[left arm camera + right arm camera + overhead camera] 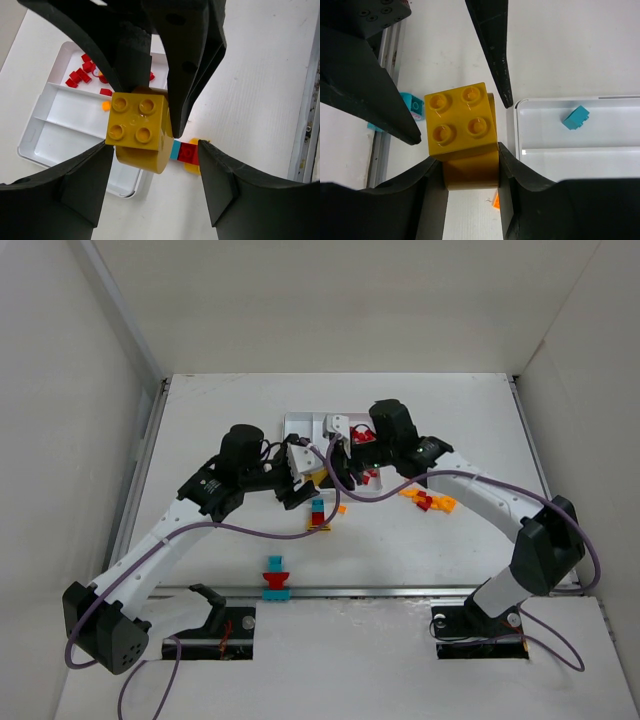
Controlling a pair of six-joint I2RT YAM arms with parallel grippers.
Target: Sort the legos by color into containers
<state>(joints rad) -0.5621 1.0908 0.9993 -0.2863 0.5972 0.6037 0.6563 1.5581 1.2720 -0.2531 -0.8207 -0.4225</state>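
Yellow plastic two-by-two studded brick [139,125] sits on a second yellow block [470,176], mid-frame in both wrist views. The top view hides nearly all of it behind the two black pincers close together at centre.

Left gripper [152,149]: fingers apart, flanking the brick, not squeezing. Right gripper [469,165]: clamped on the lower yellow block, plain only in the right wrist view.

Left wrist view shows a teal-red-yellow brick stack [184,152] on the white table [260,75] behind the brick.

Shallow white plastic three-compartment tray [55,145]: in the left wrist view, upper left, the top compartment holds loose red bricks [82,76] and the middle one an orange round stud [105,105]. The right wrist view, right side, shows one teal brick [576,117] in the upper compartment there.

Top view, lower centre: teal-and-red clump [275,578]. Right of centre: orange-and-red pile [428,501].
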